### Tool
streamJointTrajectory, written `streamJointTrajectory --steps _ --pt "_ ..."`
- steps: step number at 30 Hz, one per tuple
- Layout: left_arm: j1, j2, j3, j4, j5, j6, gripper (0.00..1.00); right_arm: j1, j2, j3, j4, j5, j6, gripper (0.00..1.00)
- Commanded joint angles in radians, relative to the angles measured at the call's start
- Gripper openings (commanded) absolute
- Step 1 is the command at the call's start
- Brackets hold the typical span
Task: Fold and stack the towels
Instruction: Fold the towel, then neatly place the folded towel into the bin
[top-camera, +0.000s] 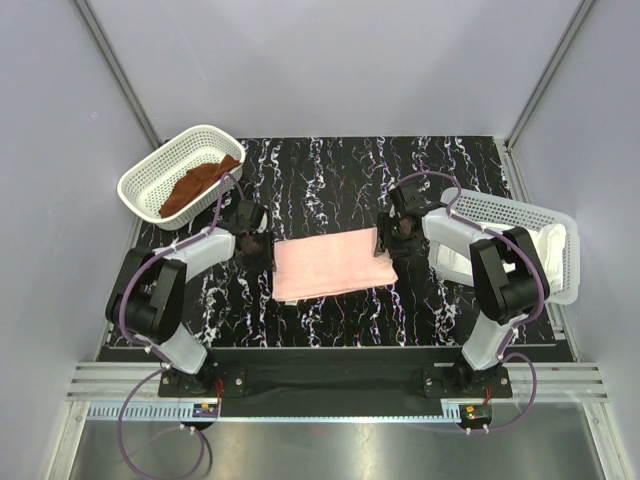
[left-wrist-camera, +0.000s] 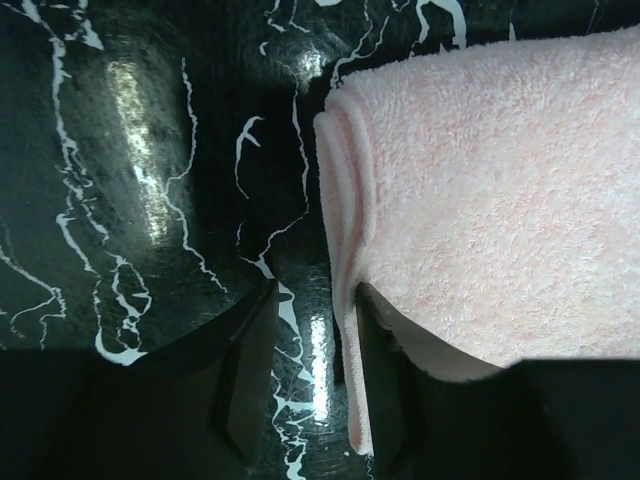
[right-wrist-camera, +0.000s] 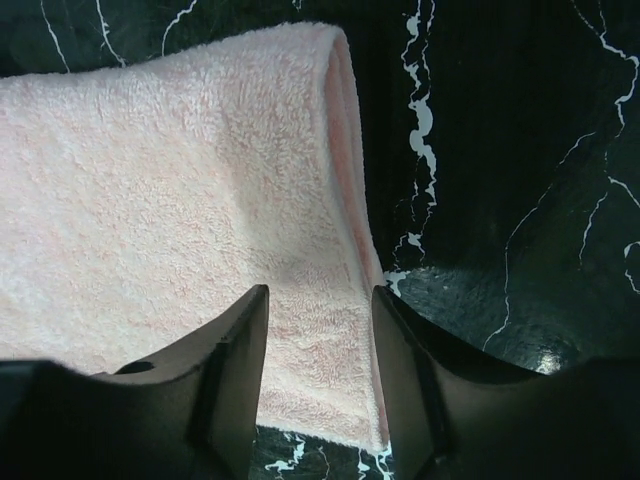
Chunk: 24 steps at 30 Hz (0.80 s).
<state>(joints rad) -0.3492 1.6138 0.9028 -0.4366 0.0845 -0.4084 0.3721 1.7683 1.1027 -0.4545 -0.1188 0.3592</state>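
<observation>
Desk (top-camera: 330, 170) holds pink towel (top-camera: 335, 262) folded; left gripper (left-wrist-camera: 312, 385) and right gripper (right-wrist-camera: 318, 380) both released. Rust towel (top-camera: 200, 182) and cream towel (top-camera: 556, 243) sit in baskets (top-camera: 140, 190), not yet stacked.

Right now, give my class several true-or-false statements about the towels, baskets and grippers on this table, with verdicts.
1. The folded pale pink cloth towel lies on the black marbled table, between the left gripper and the right gripper. True.
2. The rust-brown cloth towel lies on the pink towel. False: it sits in the white plastic lattice basket at the far left.
3. Both grippers' jaws stand apart. True.
4. The cream-white cloth towel is spread at the table's centre. False: it is in the white lattice basket on the right.
</observation>
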Motion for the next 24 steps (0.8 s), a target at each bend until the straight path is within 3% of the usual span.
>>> streamJointTrajectory --steps 1,5,9,12,24 --pt "-0.002 -0.083 0.051 -0.025 -0.081 0.017 0.42 0.002 -0.053 0.052 -0.036 -0.016 -0.055 0.55" --pt "-0.045 -0.156 0.113 -0.034 -0.103 0.043 0.42 0.004 -0.073 0.103 -0.096 -0.027 -0.086 0.62" --pt "-0.065 -0.149 0.093 0.033 0.064 0.020 0.44 -0.012 -0.015 0.135 -0.076 -0.102 -0.134 0.70" --pt "-0.060 -0.085 0.061 0.088 0.101 -0.013 0.44 -0.016 0.040 0.170 -0.093 -0.131 -0.143 0.72" --pt "-0.001 0.006 -0.004 0.090 0.028 -0.038 0.42 -0.035 0.122 0.143 -0.092 -0.137 -0.170 0.77"
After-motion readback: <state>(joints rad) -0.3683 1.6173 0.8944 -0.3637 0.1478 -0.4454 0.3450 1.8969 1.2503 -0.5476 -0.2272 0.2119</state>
